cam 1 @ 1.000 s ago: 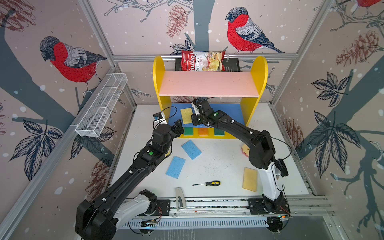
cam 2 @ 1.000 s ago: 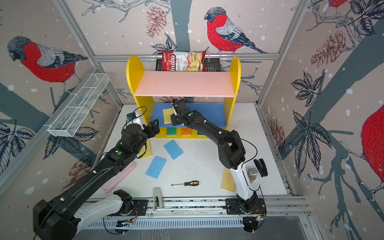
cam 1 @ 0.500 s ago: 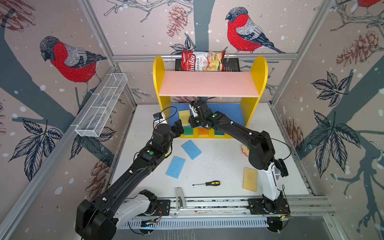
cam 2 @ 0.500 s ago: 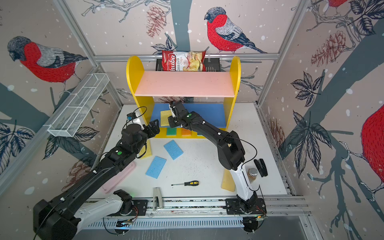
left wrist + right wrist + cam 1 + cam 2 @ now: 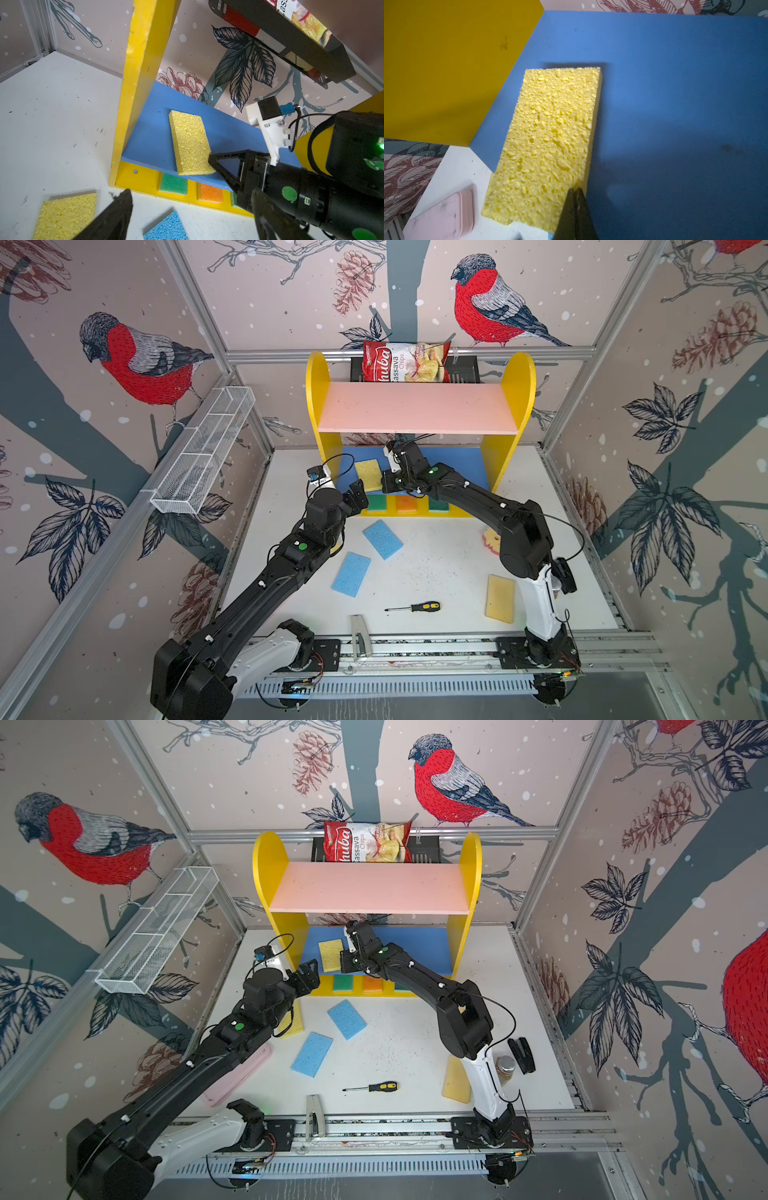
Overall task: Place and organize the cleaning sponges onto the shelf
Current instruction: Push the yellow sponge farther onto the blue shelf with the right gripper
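Yellow porous foam sponge, rectangular: it lies flat on the blue middle board of the yellow wooden shelf, toward the left end. Its near end pokes past the board's front edge.

Right gripper: I read the jaws as pressed together, with the tips touching that sponge's near corner and nothing clamped between them.

Left gripper: the jaws are spread wide and empty. It hangs just in front of the shelf's left panel.

Shelf base, front row, in both top views: green foam sponge, orange foam sponge and second green sponge sit side by side.

White table, loose stock:
- Light blue rectangular sponge lies nearer the shelf.
- Second light blue sponge lies close by.
- Yellow rectangular sponge sits beside the right arm's base.
- Another yellow sponge is partly under the left arm.
- Round yellow sponge with pink edge is mostly hidden behind the right arm.

Other items I count:
- Black-and-yellow-handled screwdriver lies toward the table's front.
- Red-and-white chips bag sits behind the shelf's top.
- White wire mesh tray is on the left wall.
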Motion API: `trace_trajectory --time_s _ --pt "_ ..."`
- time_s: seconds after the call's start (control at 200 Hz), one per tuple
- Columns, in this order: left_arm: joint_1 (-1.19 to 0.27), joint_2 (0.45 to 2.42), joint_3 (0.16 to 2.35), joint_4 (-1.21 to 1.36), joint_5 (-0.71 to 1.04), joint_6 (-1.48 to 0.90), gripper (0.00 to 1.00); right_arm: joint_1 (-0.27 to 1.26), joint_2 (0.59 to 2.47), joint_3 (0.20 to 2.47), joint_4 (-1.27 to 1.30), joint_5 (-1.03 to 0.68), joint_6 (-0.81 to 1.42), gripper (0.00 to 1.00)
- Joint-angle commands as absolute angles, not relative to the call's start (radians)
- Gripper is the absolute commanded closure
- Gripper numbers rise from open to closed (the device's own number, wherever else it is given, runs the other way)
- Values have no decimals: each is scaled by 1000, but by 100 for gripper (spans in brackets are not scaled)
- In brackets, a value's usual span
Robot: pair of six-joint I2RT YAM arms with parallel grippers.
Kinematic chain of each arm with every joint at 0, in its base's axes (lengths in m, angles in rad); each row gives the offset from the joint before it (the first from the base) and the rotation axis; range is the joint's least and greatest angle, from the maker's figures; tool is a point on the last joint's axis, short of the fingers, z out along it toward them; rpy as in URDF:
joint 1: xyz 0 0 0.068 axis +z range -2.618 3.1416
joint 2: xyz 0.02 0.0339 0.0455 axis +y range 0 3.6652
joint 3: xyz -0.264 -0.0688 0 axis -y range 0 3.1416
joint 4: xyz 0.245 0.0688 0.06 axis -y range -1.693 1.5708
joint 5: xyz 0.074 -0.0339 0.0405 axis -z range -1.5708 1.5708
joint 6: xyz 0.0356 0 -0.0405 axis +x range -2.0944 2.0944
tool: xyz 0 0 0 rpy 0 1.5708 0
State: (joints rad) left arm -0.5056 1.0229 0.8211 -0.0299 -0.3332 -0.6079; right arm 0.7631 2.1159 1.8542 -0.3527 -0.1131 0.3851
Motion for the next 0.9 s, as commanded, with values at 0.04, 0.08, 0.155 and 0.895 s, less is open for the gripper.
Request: trace_trajectory --time_s 0.04,0.08,0.155,0.895 --pt "-506 1020 816 10 -326 -612 12 734 2071 1799 -269 -93 474 100" --pt "-505 1020 814 14 -326 -612 12 726 2060 1781 -253 -87 489 100" --pt "-505 1019 810 16 -327 -612 12 719 2039 1750 -224 -73 517 100" --pt "-505 1014 795 28 -322 -616 11 762 2031 1679 -124 -64 664 92"
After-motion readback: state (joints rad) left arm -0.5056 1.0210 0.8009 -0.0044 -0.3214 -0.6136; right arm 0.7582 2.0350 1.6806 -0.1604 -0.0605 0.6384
